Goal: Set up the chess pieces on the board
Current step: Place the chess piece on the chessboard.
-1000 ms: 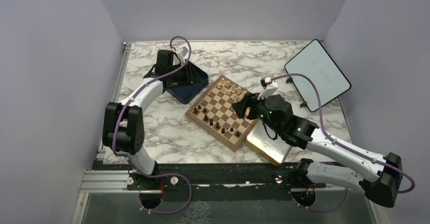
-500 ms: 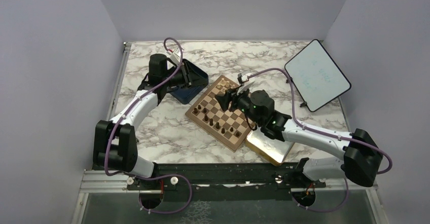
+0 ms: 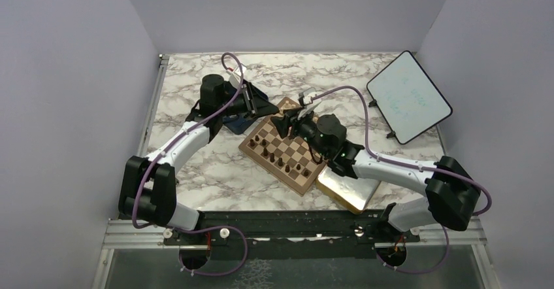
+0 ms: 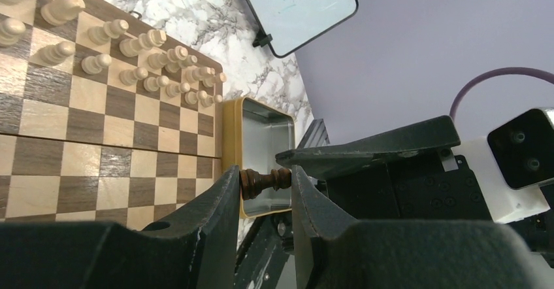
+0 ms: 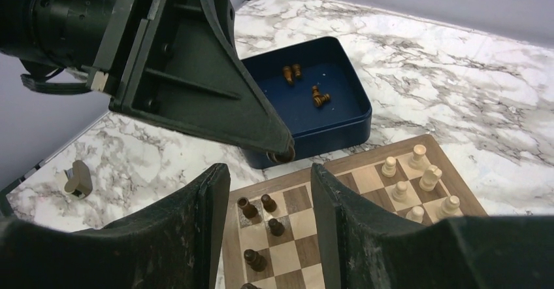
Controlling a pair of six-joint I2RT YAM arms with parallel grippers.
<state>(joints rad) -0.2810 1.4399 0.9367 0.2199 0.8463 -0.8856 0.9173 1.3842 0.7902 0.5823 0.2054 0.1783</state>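
Observation:
My left gripper (image 4: 264, 170) is shut on a dark brown chess piece (image 4: 264, 180), held sideways between its fingers. In the top view this gripper (image 3: 266, 110) hangs over the board's far left corner. The board (image 3: 298, 146) lies tilted at the table's middle, and several dark pieces (image 3: 278, 161) stand along its near left side. My right gripper (image 3: 286, 124) is open and empty, high over the board. In the right wrist view its open fingers (image 5: 269, 174) frame several dark pieces (image 5: 269, 214), with the left gripper's tip (image 5: 282, 152) just beyond.
A dark blue box (image 5: 326, 116) beside the board holds three dark pieces (image 5: 319, 97). Pale pieces (image 4: 147, 63) stand along the board's far side. A gold-rimmed tray (image 3: 346, 189) lies at the board's near right. A whiteboard (image 3: 408, 96) stands at the far right. One small object (image 5: 78, 178) lies on the marble.
My left gripper has moved from over the blue box to the board's far corner with the dark piece. My right gripper has moved across the board toward it.

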